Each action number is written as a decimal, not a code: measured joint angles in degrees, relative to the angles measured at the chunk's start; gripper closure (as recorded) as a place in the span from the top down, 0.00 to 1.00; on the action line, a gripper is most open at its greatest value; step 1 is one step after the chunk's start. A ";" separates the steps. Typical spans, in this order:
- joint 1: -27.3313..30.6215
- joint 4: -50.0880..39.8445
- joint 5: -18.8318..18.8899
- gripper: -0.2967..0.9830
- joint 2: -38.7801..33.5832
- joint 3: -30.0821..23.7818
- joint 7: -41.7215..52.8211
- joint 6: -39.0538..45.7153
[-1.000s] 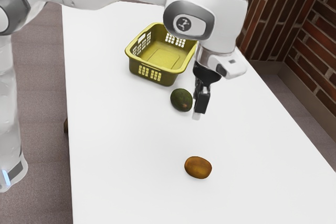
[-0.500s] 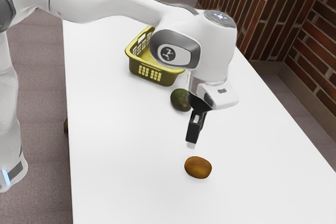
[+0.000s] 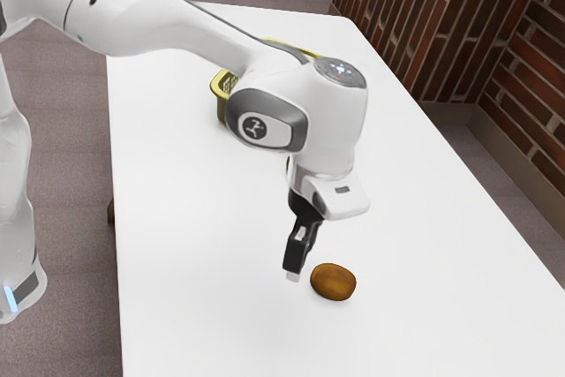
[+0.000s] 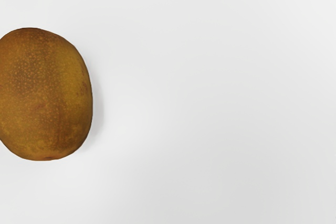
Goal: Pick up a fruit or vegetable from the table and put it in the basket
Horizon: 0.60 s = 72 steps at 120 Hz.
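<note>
Gripper (image 3: 293,276) is sinking lower, kiwi (image 3: 333,282) lying just beside it, exterior view's right; jaws parted or together, I can't tell.

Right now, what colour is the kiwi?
The kiwi is golden brown with tiny pale speckles. It shows best in the wrist view.

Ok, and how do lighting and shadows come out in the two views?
Wrist view: the brown fruit casts a soft, faint shadow on the table, whose white surface is gently shaded. Exterior view: the table is bright, the brick wall much darker.
</note>
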 joint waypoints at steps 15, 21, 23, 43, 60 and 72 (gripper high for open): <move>0.39 -1.80 -0.19 0.76 -0.09 0.43 0.69 1.23; 0.75 -2.37 0.27 0.76 -0.09 0.50 0.89 1.53; 0.83 -2.49 0.72 0.76 -0.09 0.52 0.91 1.59; 1.26 -2.79 8.65 0.76 0.36 0.55 -0.20 1.47; 3.20 -2.97 12.04 0.76 0.49 0.62 -1.41 1.32; 4.03 -2.98 12.94 0.76 0.77 0.58 -2.21 1.75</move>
